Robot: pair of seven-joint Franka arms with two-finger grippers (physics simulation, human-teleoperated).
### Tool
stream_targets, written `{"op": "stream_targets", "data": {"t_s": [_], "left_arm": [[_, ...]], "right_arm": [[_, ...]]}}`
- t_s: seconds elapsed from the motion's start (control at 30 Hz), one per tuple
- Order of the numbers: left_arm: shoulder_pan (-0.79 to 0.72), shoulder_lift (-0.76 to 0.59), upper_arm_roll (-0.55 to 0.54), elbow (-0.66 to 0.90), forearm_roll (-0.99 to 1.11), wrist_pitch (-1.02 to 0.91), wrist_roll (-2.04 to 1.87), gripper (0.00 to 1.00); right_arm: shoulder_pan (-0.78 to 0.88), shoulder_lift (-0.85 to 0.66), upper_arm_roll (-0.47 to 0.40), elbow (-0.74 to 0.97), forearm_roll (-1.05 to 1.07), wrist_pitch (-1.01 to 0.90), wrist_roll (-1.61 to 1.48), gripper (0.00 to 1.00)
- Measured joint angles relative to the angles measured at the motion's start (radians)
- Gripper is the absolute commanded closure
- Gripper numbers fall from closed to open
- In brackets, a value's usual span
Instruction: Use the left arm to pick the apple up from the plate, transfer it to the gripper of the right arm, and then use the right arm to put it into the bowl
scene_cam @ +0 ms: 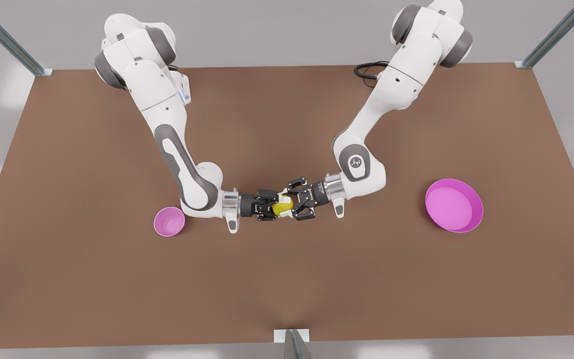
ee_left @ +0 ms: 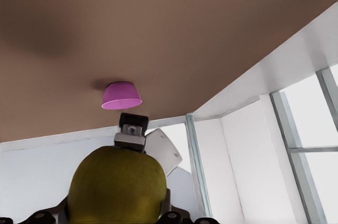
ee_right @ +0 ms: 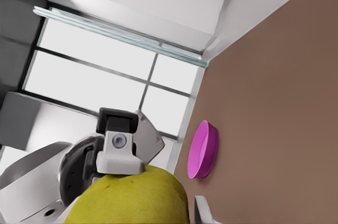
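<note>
Nearest the camera there was just bare brown desk [scene_cam: 287, 289]. A bit further in, on the front view's left, sat the bowl [scene_cam: 169, 222], upright, with only its own pink inside showing. It was just beside the elbow of the right arm [scene_cam: 167, 134].

Pretty much level with it, mid-desk, the two hands met nose to nose with the apple [scene_cam: 282, 208] between them, held up off the desk. The right hand [scene_cam: 277, 205], coming in from the front view's left, had its fingers closed on the apple, one pale pad lying on top of the fruit. The left hand [scene_cam: 293, 204], reaching in from the front view's right, had its fingers spread wider than the apple, so it looked open around it rather than squeezing.

Over on the front view's right, well apart from the hands, was the plate [scene_cam: 451, 204], also showing nothing but smooth magenta.

In the left wrist view the apple [ee_left: 116, 187] loomed close with the bowl [ee_left: 121, 96] beyond it. The right wrist view had the apple [ee_right: 132, 200] up close and the plate [ee_right: 203, 150] further off.

Farthest back, the left arm [scene_cam: 396, 85] rose to its base, with a black cable [scene_cam: 366, 70] coiled beside it at the desk's far edge.
</note>
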Motion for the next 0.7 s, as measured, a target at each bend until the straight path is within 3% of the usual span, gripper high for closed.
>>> {"op": "stream_targets", "data": {"t_s": [0.1, 0.13, 0.17, 0.33, 0.57, 0.63, 0.7], "left_arm": [[0.000, 0.000, 0.000, 0.000, 0.000, 0.000, -0.001, 0.37], [0.000, 0.000, 0.000, 0.000, 0.000, 0.000, -0.001, 0.28], [0.000, 0.000, 0.000, 0.000, -0.003, 0.000, 0.001, 0.00], [0.015, -0.015, 0.000, -0.018, 0.003, -0.002, 0.012, 0.00], [0.106, -0.214, 0.004, -0.300, 0.063, -0.073, 0.027, 0.00], [0.156, -0.282, 0.021, -0.314, 0.325, -0.100, 0.019, 0.00], [0.173, -0.300, 0.073, -0.243, 0.789, -0.147, 0.014, 0.00]], "right_arm": [[0.000, 0.000, 0.000, 0.001, 0.001, -0.001, -0.003, 0.34], [0.000, 0.000, 0.000, 0.001, 0.002, -0.001, -0.004, 0.35], [0.000, 0.000, 0.000, 0.001, 0.002, -0.001, -0.005, 0.35], [0.000, 0.000, 0.000, 0.001, 0.003, -0.002, -0.008, 0.35], [-0.048, -0.010, -0.001, 0.002, -0.020, -0.014, -0.010, 0.35], [-0.095, -0.024, -0.001, -0.002, -0.063, -0.021, -0.009, 0.35], [-0.151, -0.035, -0.001, -0.013, -0.124, -0.031, -0.009, 0.35]]}}
